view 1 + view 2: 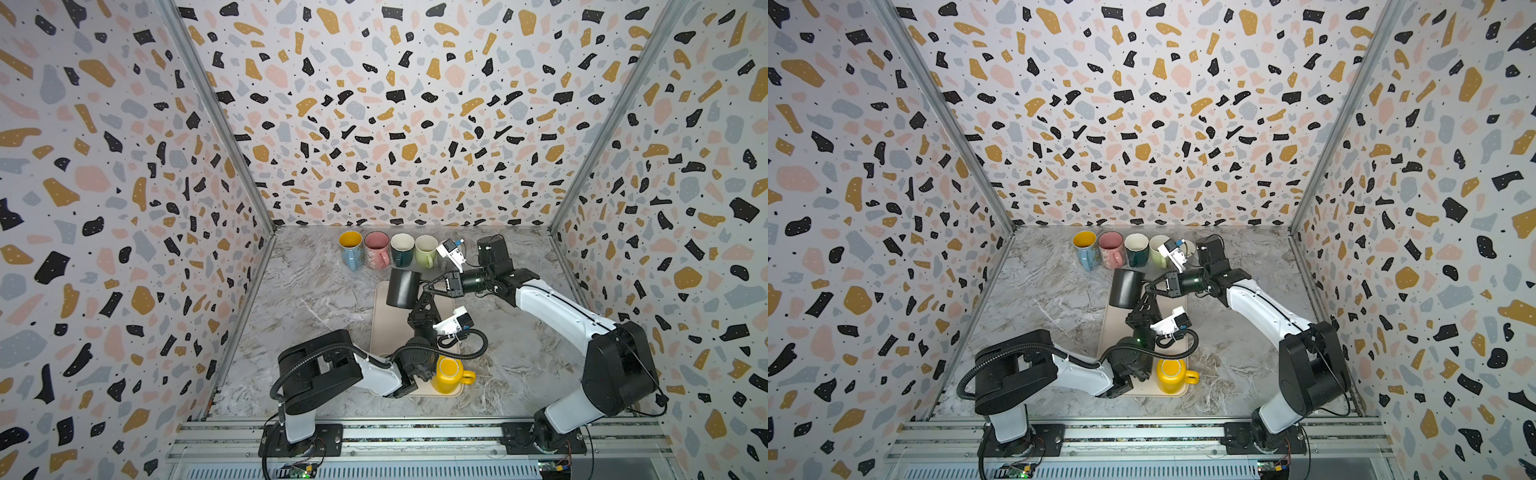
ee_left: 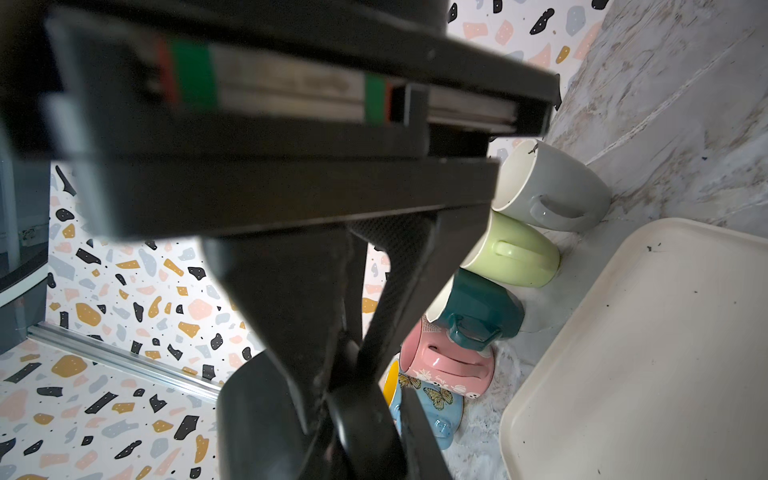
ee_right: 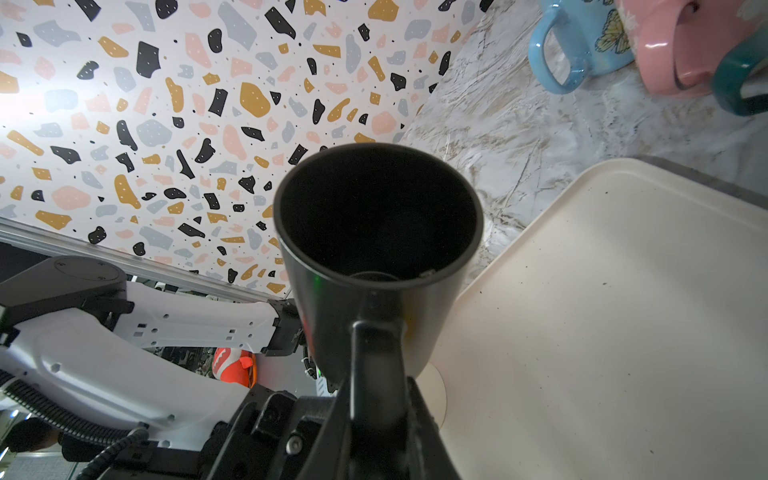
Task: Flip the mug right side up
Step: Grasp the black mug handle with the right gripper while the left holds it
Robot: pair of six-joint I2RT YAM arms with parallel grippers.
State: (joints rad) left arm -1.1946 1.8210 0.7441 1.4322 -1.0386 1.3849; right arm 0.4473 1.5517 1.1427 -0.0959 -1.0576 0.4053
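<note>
My arm shells: smooth white plastic, with matt black joint housings. Black mug: glossy outer wall, dull matt interior. Tray: cream, smooth, satin finish, looks like plastic, lightly speckled. Row of mugs: shiny glazed ceramic. Yellow mug: glossy. Tabletop: smooth, marble-patterned. Base rail: bare brushed metal. Walls: matt terrazzo print.

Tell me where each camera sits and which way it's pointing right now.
Both top views: high at the front, looking down on the left arm, the right arm, the black mug held above the tray, and the row of mugs behind.
Left wrist: on the left arm, looking past the left claw toward that row.
Right wrist: on the right arm, looking along the right claw into the black mug's mouth; left arm beyond.
Shared: both wrist views show tray and row.
</note>
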